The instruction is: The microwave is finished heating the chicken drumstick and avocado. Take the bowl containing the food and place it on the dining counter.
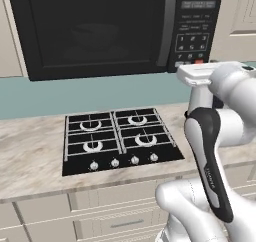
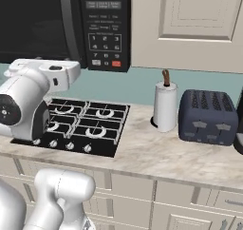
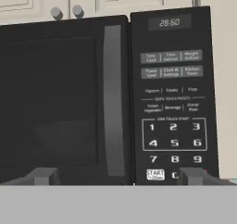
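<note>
The microwave [image 1: 115, 28] hangs above the black gas hob [image 1: 119, 138], its dark glass door shut flush with the frame. A grey vertical handle [image 3: 114, 98] runs down the door's right edge, just beside the button panel [image 3: 172, 98]. Through the glass in the left base view a faint rounded shape like a bowl [image 1: 95, 33] shows in the middle of the cavity; the food in it cannot be made out. The panel carries a lit display at top, rows of function keys and a number pad, with a white start key and a red key near the bottom edge.

The gripper [image 3: 121, 176] points straight at the lower front of the microwave. Its fingers [image 3: 44, 176] stand wide apart, nothing between them, one under the door glass and the other under the number pad. In the left base view the white hand reaches up to just below the panel's lower right corner.

Between the microwave's underside and the marbled tabletop [image 1: 35, 156] lies an open band of teal wall. The hob sits back from the tabletop's front edge. To the right, on the same tabletop, stand a paper towel roll [image 2: 164, 105] and a dark blue toaster [image 2: 208, 116], near each other and well apart from the hob. Cream cabinets [image 2: 190, 20] adjoin the microwave's right side.
</note>
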You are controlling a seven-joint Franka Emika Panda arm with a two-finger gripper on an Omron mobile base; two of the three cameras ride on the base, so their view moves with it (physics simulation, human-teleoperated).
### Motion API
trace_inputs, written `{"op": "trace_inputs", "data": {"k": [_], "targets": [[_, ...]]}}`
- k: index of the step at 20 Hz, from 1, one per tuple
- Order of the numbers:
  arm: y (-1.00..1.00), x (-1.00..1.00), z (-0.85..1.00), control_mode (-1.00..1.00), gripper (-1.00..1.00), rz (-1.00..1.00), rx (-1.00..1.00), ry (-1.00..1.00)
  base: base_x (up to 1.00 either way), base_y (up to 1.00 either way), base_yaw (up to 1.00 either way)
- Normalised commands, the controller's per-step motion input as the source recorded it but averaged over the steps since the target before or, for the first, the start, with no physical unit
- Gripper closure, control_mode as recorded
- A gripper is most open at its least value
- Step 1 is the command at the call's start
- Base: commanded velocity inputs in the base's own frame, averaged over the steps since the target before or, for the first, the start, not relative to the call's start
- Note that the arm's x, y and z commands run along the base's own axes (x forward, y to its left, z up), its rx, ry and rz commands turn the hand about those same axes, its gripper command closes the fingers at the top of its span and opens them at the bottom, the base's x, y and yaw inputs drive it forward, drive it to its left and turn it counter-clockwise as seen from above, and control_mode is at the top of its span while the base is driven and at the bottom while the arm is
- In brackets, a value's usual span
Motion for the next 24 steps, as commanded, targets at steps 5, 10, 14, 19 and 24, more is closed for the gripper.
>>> {"op": "trace_inputs", "data": {"k": [5, 10, 14, 19, 24], "targets": [[0.0, 0.08, 0.16, -1.0, -1.0, -0.01, 0.0, -0.03, 0.0, 0.0, 0.0], [0.12, 0.14, 0.25, -1.0, -1.0, 0.0, 0.0, 0.0, 0.0, 0.0, 0.0], [0.27, 0.39, 0.24, -1.0, -1.0, 0.0, 0.0, -0.05, 0.0, 0.0, 0.0], [0.25, 0.54, 0.13, -1.0, -1.0, 0.0, 0.0, -0.06, 0.0, 0.0, 0.0], [0.08, 0.71, 0.12, -1.0, -1.0, -0.01, 0.0, -0.03, 0.0, 0.0, 0.0]]}}
